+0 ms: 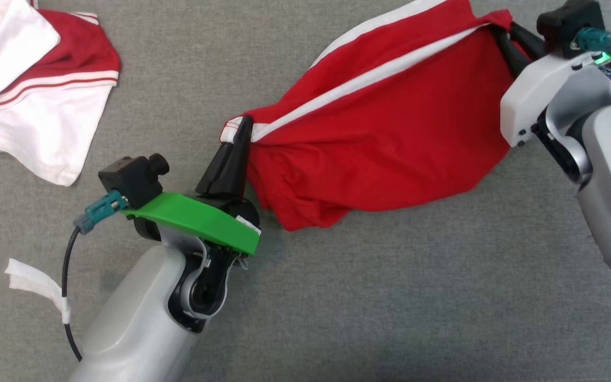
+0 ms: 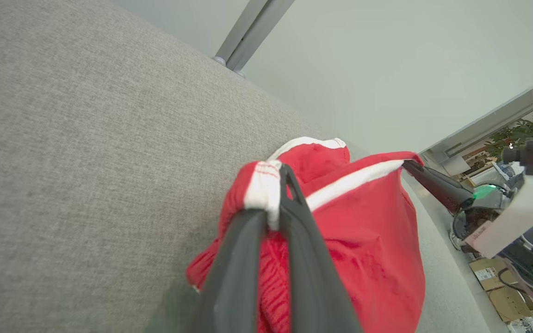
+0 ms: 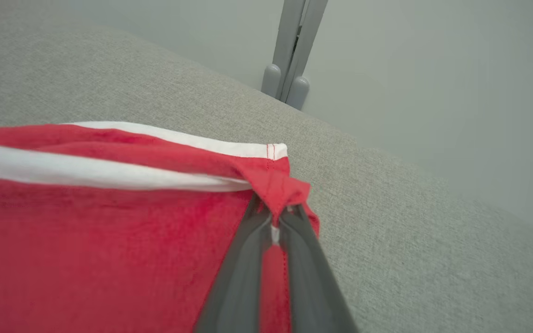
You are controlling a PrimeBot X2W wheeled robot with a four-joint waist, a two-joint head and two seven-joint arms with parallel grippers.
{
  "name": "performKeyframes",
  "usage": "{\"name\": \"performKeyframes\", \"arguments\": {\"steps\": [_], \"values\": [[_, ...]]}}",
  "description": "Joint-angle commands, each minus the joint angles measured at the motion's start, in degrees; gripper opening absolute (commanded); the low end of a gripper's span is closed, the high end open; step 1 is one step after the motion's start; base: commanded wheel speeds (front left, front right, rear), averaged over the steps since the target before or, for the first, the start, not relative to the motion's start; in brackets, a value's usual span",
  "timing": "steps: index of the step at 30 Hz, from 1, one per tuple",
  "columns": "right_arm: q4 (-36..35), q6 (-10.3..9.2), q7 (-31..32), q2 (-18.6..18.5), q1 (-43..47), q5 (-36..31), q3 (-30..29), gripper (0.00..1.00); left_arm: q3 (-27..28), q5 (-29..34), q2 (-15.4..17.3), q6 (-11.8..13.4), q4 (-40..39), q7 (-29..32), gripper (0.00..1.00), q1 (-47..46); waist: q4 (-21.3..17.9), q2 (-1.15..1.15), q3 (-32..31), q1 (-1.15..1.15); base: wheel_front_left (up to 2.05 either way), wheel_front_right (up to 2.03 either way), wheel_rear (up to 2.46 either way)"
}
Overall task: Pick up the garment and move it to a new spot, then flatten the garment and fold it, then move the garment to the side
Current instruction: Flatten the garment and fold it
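The garment (image 1: 385, 132) is red with white stripes and hangs stretched between my two grippers above the grey table. My left gripper (image 1: 243, 127) is shut on its lower-left corner, where a white hem shows. My right gripper (image 1: 502, 32) is shut on its upper-right corner. In the left wrist view the garment (image 2: 363, 222) bunches around my left gripper (image 2: 278, 185), and the right gripper's dark fingers (image 2: 433, 182) pinch the far corner. In the right wrist view the garment (image 3: 109, 231) spreads left from my right gripper (image 3: 273, 212), a fold of red cloth clamped between the tips.
A second garment, red and white (image 1: 40, 85), lies crumpled at the table's far left. A strip of white tape (image 1: 35, 284) hangs from the left arm's cable. A grey post (image 3: 292, 55) stands beyond the table's edge. Grey cloth covers the table (image 1: 390, 297).
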Motion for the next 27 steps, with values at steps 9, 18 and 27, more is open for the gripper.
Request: {"name": "performKeyframes", "arguments": {"steps": [9, 18, 27], "values": [[13.1, -0.08, -4.7, 0.4, -10.0, 2.0, 5.0, 1.0, 1.0, -1.7, -0.8, -1.1, 1.9, -0.6, 0.37, -1.7, 2.8, 0.0, 2.3, 0.0, 0.0, 0.0, 0.0], [22.3, -0.08, -11.6, 2.1, -12.9, 1.9, 4.4, 1.0, 0.5, 1.2, 0.9, -0.6, 1.3, -1.6, 1.0, 0.1, 2.1, 0.0, 0.0, 0.0, 0.0, 0.0, 0.0], [28.0, -0.08, -15.5, 2.6, -10.5, 3.6, 4.4, 1.0, 1.0, 4.9, 4.5, 1.6, 0.8, -2.6, 1.0, 4.0, 1.1, 0.0, -4.2, 0.0, 0.0, 0.0, 0.0]]}}
